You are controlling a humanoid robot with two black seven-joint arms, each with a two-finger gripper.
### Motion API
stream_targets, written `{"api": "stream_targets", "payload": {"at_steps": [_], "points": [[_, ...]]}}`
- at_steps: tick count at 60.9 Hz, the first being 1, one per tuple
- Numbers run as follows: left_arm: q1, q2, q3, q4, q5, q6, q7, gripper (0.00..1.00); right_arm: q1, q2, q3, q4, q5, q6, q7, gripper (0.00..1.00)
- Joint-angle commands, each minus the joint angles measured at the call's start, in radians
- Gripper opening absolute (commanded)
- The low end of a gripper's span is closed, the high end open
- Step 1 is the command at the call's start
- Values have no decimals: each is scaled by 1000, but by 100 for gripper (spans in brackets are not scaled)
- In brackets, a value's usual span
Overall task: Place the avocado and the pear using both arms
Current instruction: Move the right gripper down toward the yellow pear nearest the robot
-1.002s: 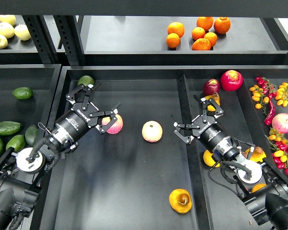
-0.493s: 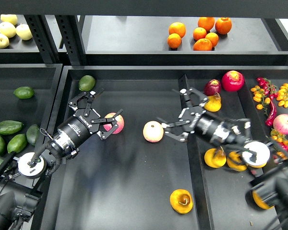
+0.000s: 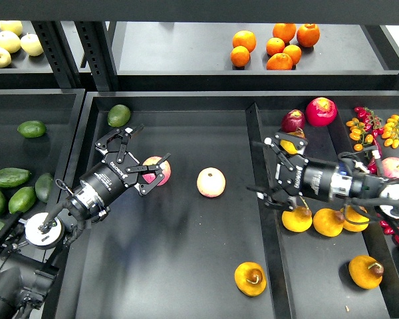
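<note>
The pear [image 3: 251, 278], golden orange-yellow with a curled brown blotch, lies at the front of the middle tray, well clear of both grippers. Dark green elongated avocados [image 3: 11, 177] lie in the left bin, left of my left arm; I cannot tell which one is the task's. My left gripper [image 3: 148, 154] is open and empty, its fingers spread beside a pink-yellow apple [image 3: 157, 171]. My right gripper [image 3: 261, 169] is open and empty over the divider [image 3: 269, 246] between the middle and right trays.
A second apple [image 3: 211, 182] sits mid-tray. A rounder, lighter avocado [image 3: 119, 114] lies at the tray's back left. Similar pears [image 3: 329, 223], pomegranates [image 3: 320, 111] and chillies fill the right tray. Oranges [image 3: 279, 61] and yellow apples [image 3: 1, 56] are on the back shelf.
My right arm has swung, and its gripper has drawn back right from beside the middle apple to the divider. My left gripper has barely moved.
</note>
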Motion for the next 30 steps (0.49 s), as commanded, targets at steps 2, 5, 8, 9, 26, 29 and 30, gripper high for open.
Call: {"api": "stream_targets", "payload": {"at_steps": [2,5,8,9,26,29,30], "points": [[1,0,4,2,1,0,0,88,22,-57,-88,5,-1,0,0,99],[1,0,4,10,1,0,0,88,38,-82,-138,5,-3,0,0,99],[1,0,4,12,1,0,0,88,47,-88,-176,6,-8,0,0,99],[1,0,4,10,1,0,0,88,48,-88,-183,8,-9,0,0,99],[2,0,4,-2,2,0,0,88,85,-76,-311,2,-104,0,0,99],[2,0,4,-4,5,0,0,88,81,-68,-312,2,-113,0,0,99],[2,0,4,-4,7,0,0,88,78,-65,-314,2,-118,0,0,99]]}}
